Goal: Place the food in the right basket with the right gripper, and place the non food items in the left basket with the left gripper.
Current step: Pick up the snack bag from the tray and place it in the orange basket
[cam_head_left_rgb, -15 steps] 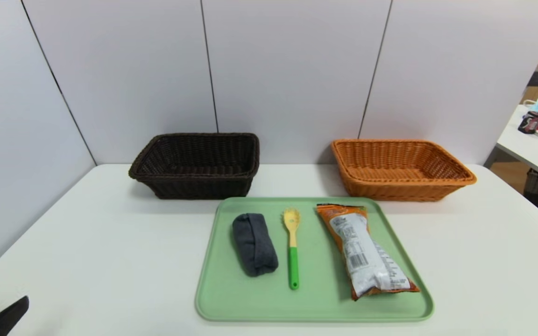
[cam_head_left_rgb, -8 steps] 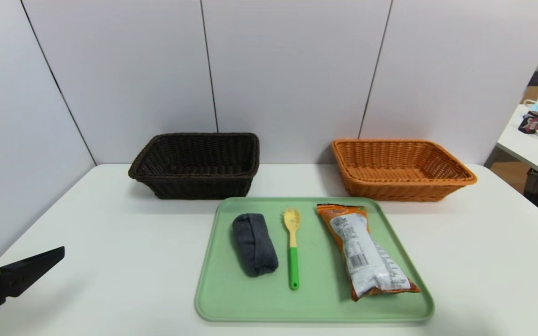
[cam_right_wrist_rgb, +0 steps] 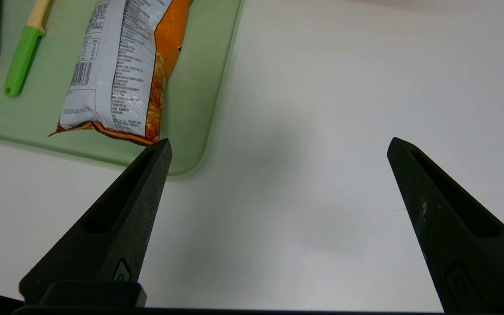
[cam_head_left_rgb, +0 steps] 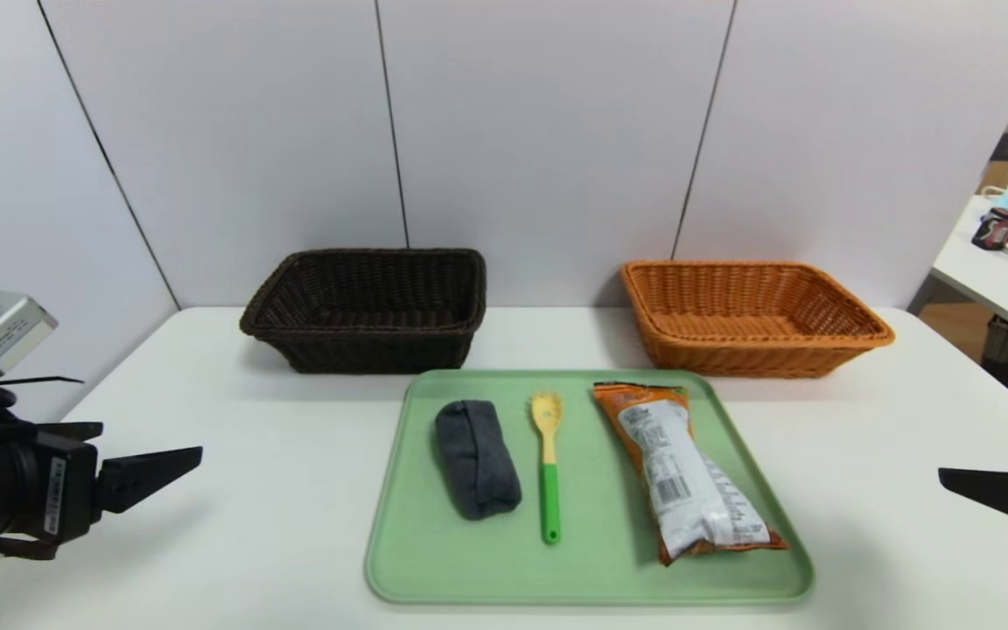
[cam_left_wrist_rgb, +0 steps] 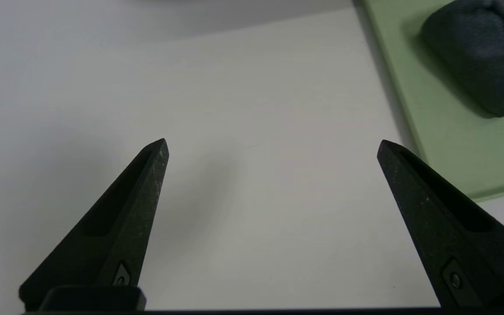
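We have both arms only at the approach, and nothing is sorted yet. Our left tool (cam_left_wrist_rgb: 272,146) hangs over the bare white bench (cam_head_left_rgb: 233,525) with its two fingers spread wide and nothing between them; ahead of it and to its inner side lies the green tray (cam_head_left_rgb: 416,577), and the dark grey cloth bundle (cam_head_left_rgb: 476,457) is the tray's nearest item to it, well apart from the fingertips. Just past the bundle lies the yellow spoon-fork with the green handle (cam_head_left_rgb: 548,464). The dark brown left basket (cam_head_left_rgb: 364,308) stands behind the tray, empty as far as we see. The orange snack bag (cam_head_left_rgb: 683,468) lies on the tray's other side, its near end just ahead of our right tool (cam_right_wrist_rgb: 278,146), which is also spread and holds nothing, over the bench beside the tray's corner. The orange-tan right basket (cam_head_left_rgb: 749,317) waits behind. We judge the next move asks each tool to travel inward over the tray, descend, and straddle its item across the narrow width.
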Tool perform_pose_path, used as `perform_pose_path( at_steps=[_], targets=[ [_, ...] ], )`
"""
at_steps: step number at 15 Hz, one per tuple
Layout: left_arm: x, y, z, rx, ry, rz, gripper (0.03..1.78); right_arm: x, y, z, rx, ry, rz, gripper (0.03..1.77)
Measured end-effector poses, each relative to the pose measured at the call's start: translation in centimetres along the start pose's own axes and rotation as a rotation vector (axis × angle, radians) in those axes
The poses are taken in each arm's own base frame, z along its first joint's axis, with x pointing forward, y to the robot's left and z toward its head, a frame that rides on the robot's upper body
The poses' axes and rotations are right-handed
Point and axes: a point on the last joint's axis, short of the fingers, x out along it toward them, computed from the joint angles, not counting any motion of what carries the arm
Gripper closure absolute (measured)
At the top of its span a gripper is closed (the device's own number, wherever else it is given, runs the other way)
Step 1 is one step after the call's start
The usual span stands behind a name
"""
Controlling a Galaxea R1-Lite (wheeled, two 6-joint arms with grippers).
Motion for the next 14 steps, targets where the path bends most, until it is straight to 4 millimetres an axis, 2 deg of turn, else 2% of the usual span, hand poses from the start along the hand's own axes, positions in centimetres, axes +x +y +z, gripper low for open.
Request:
perform_pose_path(
  at_steps=[6,9,14],
  targets=[
    [2.0,-0.2,1.2,-0.003,0.023,-0.223,0.12,2.9,0.9,1.5,-0.044,0.065,0.18,0.1],
    [3.5,-0.3,1.6,-0.004,0.055,-0.279,0.12,4.3,2.6,2.6,-0.084,0.099,0.261,0.1],
    [4.9,-0.8,1.8,0.017,0.057,-0.311,0.12,5.9,6.2,5.9,-0.028,0.119,0.324,0.1]
  ],
)
